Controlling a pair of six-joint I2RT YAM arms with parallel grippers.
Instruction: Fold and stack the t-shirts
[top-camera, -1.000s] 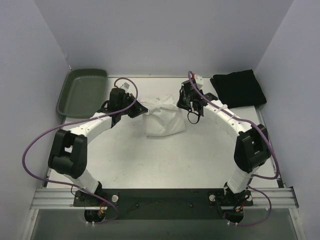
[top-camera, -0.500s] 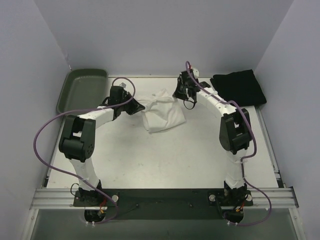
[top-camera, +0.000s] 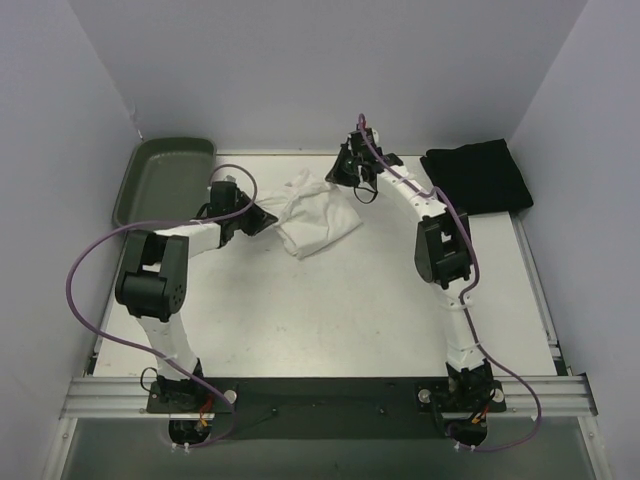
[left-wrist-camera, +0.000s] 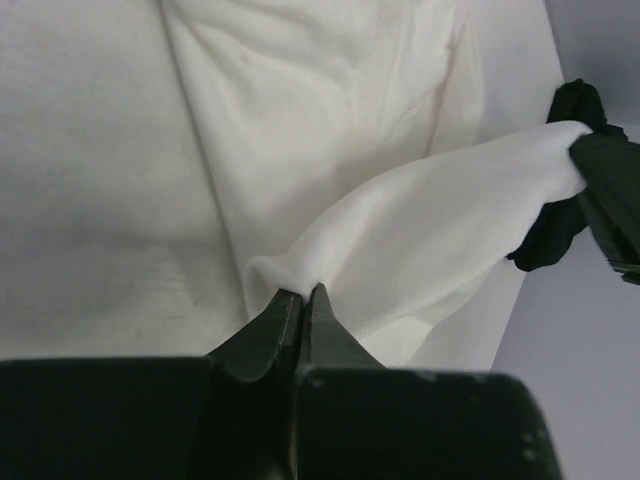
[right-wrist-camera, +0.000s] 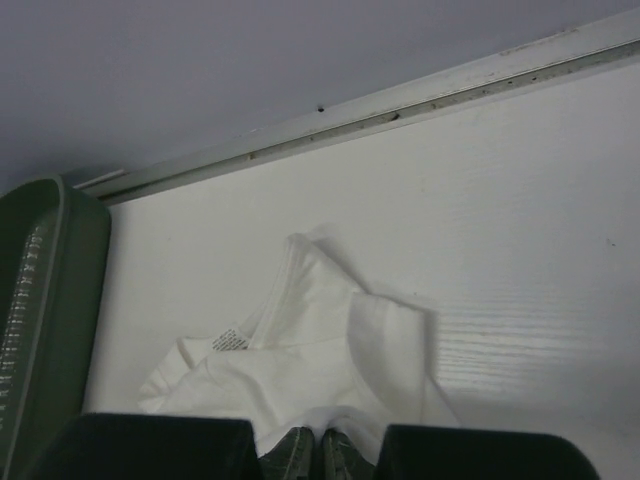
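The white t-shirt (top-camera: 318, 218) lies bunched at the back middle of the table, partly lifted between both grippers. My left gripper (top-camera: 268, 216) is shut on a pinch of its left edge (left-wrist-camera: 303, 292), and the cloth (left-wrist-camera: 300, 120) spreads beyond the tips. My right gripper (top-camera: 336, 176) is shut on the shirt's far corner (right-wrist-camera: 320, 436). The collar and label (right-wrist-camera: 228, 341) lie ahead of it. The black t-shirt (top-camera: 478, 178) rests folded at the back right corner, apart from both grippers.
A dark green tray (top-camera: 162, 182) sits at the back left corner, and its rim (right-wrist-camera: 40, 300) shows at the left of the right wrist view. The table's back edge rail (right-wrist-camera: 400, 100) runs close behind the white shirt.
The right gripper has carried the white t-shirt toward the back of the table. The right gripper moved back and left, the left gripper drew left, and the shirt now lies more slanted.
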